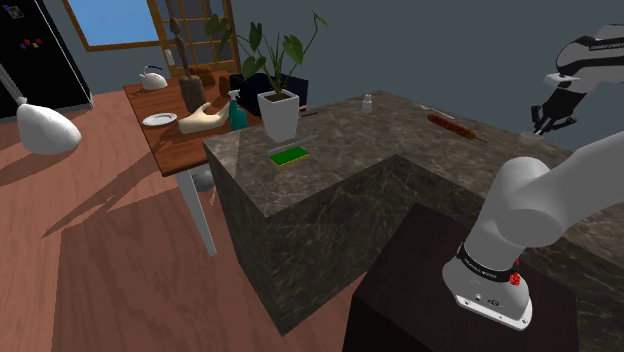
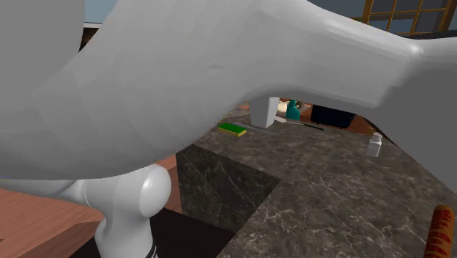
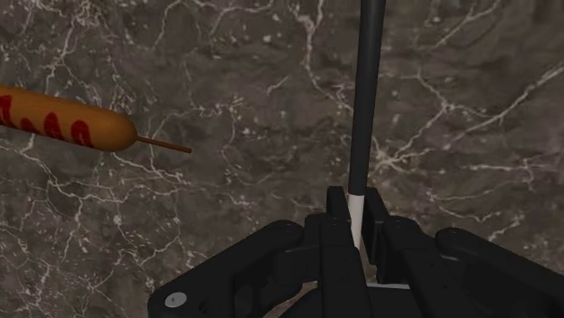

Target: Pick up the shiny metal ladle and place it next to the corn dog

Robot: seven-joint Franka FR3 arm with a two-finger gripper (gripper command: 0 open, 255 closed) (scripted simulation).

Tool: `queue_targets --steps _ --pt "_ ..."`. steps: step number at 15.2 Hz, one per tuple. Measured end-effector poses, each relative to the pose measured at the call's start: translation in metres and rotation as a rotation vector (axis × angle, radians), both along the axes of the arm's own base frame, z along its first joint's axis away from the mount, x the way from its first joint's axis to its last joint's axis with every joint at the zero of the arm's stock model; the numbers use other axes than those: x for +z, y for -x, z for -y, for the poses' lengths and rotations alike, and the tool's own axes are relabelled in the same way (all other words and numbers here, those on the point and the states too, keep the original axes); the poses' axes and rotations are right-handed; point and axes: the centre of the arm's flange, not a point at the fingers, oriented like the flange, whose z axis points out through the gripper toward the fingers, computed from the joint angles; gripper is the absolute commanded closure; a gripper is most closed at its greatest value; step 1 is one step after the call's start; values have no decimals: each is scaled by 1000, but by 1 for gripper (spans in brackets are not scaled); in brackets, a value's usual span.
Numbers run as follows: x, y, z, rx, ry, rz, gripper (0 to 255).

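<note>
Ladle in the gripper's grasp, near the corn dog.
I saw the gripper (image 3: 355,206) clamped on the ladle (image 3: 365,90) by its pale metal shaft, just where the dark handle ends, over the marble counter (image 3: 226,63); the corn dog (image 3: 59,119) lay nearby, apart.

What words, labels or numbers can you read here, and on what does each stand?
No text is readable.
Arm's lower black band: white lettering, too small to read.
Arm's upper band: lettering, too small to read.
Corn dog: red squiggles, not letters.
Ladle handle: no marking.
</note>
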Motion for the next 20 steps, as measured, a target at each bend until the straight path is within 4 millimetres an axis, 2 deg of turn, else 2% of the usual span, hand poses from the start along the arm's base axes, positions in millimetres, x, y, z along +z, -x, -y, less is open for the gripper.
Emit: queue_targets --steps 16,20 --pt "-84 1 0 1 0 0 255" --pt "-89 0 0 1 0 0 255"
